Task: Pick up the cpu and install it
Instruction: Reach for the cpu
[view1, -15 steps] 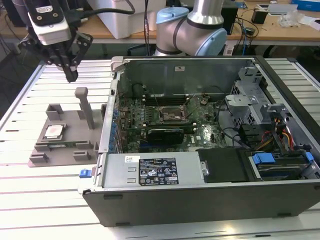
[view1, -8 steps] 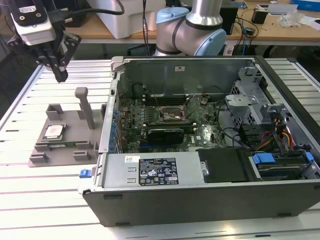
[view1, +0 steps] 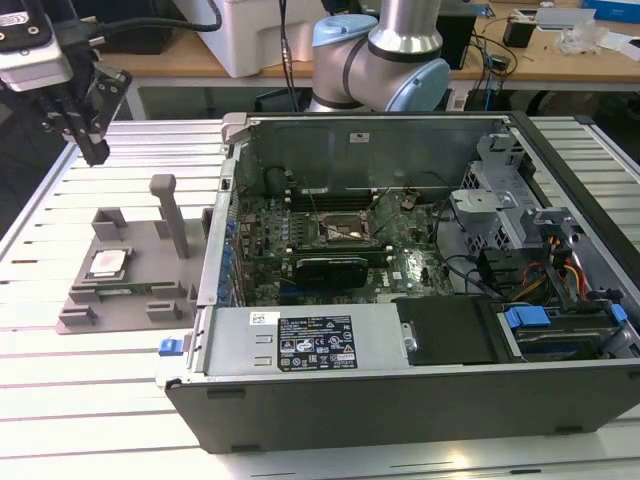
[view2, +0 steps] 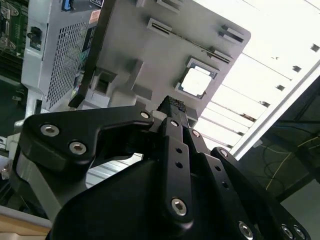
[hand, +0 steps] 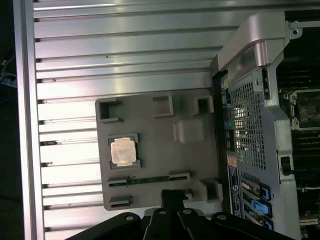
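Right, from where I'm sitting at the remote desk: the gripper (view1: 96, 152) hangs in the air over the far corner of the table (view1: 60, 400) on the exterior view's left. It's well apart from everything on the table. Its two black fingers look pressed together at the tips with nothing held between them, and both wrist views show the same thing (view2: 175, 104) (hand: 172, 194). The cpu (view1: 107, 264) lies flat, silver lid up, in a square pocket of the grey tray (view1: 140, 250), close to the tray edge that faces away from the computer case (view1: 400, 400). In the first wrist view the cpu (hand: 124, 151) sits toward one long edge of the tray (hand: 155, 130), with the gripper tips hanging over an adjoining edge. In the second wrist view it shows as a bright square (view2: 196, 81) just past the fingertip, on the tray (view2: 150, 55). The tray lies on the slatted table, just beside the case wall. It has a tall post (view1: 168, 205) standing up near its far corner on the case side. The case lies open on its side in the middle of the table, and the board (view1: 300, 235) inside is visible. There's a metal-framed socket (view1: 345, 230) around the middle of that board. The arm (view1: 390, 50) stands behind the case at the table's far edge.
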